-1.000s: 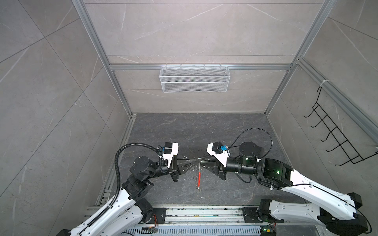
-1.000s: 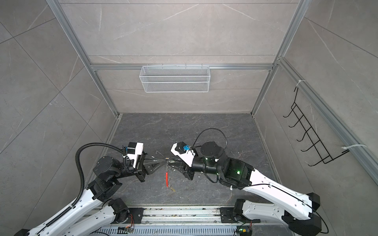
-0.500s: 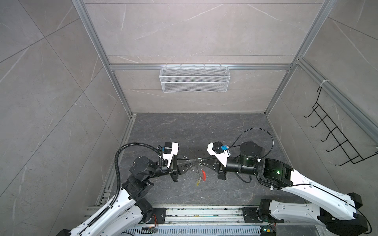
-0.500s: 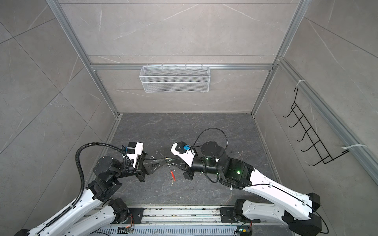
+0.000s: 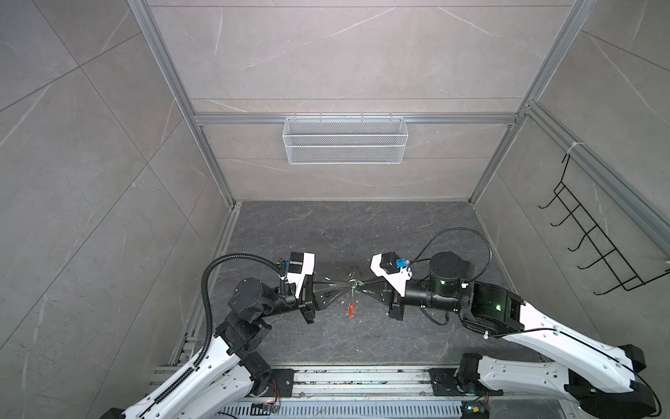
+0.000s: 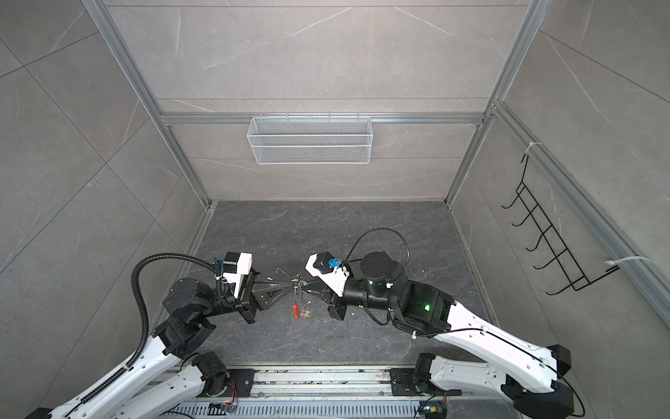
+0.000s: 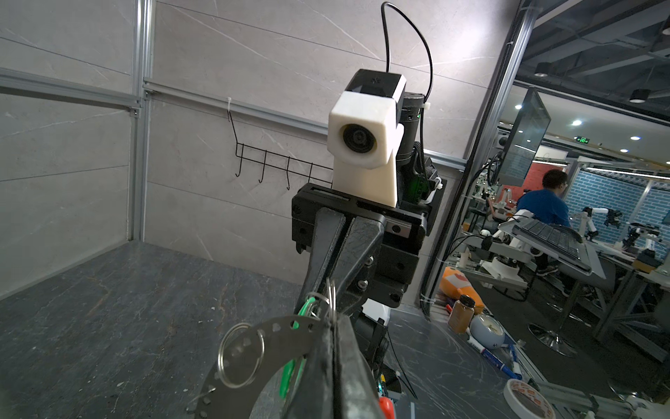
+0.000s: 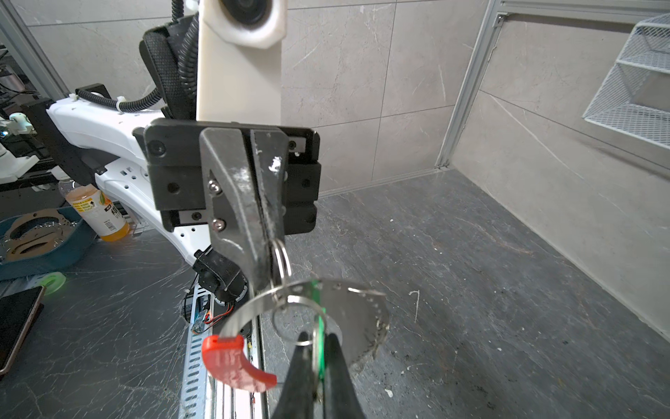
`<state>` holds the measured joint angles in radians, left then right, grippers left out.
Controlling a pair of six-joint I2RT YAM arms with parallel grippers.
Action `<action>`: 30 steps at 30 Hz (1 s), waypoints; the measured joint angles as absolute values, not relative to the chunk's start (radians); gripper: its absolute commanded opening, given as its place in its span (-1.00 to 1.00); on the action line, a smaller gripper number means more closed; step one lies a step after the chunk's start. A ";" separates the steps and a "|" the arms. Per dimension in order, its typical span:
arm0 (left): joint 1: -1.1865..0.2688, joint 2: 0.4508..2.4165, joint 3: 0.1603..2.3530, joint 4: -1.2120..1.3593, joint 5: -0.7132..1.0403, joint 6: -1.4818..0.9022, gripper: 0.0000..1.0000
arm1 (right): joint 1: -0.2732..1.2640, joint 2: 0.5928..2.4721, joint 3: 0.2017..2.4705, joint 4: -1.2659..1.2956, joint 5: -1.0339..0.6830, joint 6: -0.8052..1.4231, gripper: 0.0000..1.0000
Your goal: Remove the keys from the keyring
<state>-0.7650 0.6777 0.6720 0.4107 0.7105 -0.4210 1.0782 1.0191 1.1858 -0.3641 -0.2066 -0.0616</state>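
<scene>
The keyring (image 8: pixel 355 315) is a curved silvery band punched with small holes. It is carried in the air at the middle of the cell, above the dark tabletop (image 5: pixel 326 235). Its long arc sweeps out from the pinch point, and the end wearing the red sleeve (image 5: pixel 351 311) hangs off it on the side nearer the base rail (image 5: pixel 362 379). The green key (image 8: pixel 319 344) lies edge-on, its long axis running along the right gripper's fingers. I can place the yellow key (image 6: pixel 307 315) only as a pale speck just beside the red sleeve, too small to read its direction.

The left gripper (image 8: pixel 266 279) has its fingers pressed together, pinching the keyring where a small split ring (image 8: pixel 282 255) threads through it. The right gripper (image 5: pixel 364 288) is clamped on the green key, with its fingertips almost touching the left's. Both arms reach inward from the rail with their forearms low. Their wrists are roughly level and the grippers point straight at each other.

A white wire basket (image 5: pixel 344 139) hangs on the back wall, well apart from the grippers, and only mesh and wall show through it. Outside the cell, in the right wrist view, a teal tray (image 8: pixel 43 257) holds flat brown ring-shaped pieces (image 8: pixel 32 225).
</scene>
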 measured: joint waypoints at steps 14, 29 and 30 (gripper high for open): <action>-0.765 0.683 0.672 0.417 0.719 -0.438 -1.00 | 1.078 1.019 1.231 -0.431 -0.173 -0.117 -1.00; -0.765 0.697 0.657 0.480 0.713 -0.494 -1.00 | 1.087 1.071 1.233 -0.413 -0.199 -0.132 -1.00; -0.765 0.698 0.656 0.481 0.710 -0.494 -1.00 | 1.090 1.074 1.234 -0.411 -0.199 -0.132 -1.00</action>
<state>-0.7650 0.6975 0.6559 0.4808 0.7101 -0.4942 1.0904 1.0744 1.2335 -0.4110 -0.1993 -0.1318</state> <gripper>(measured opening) 0.052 0.058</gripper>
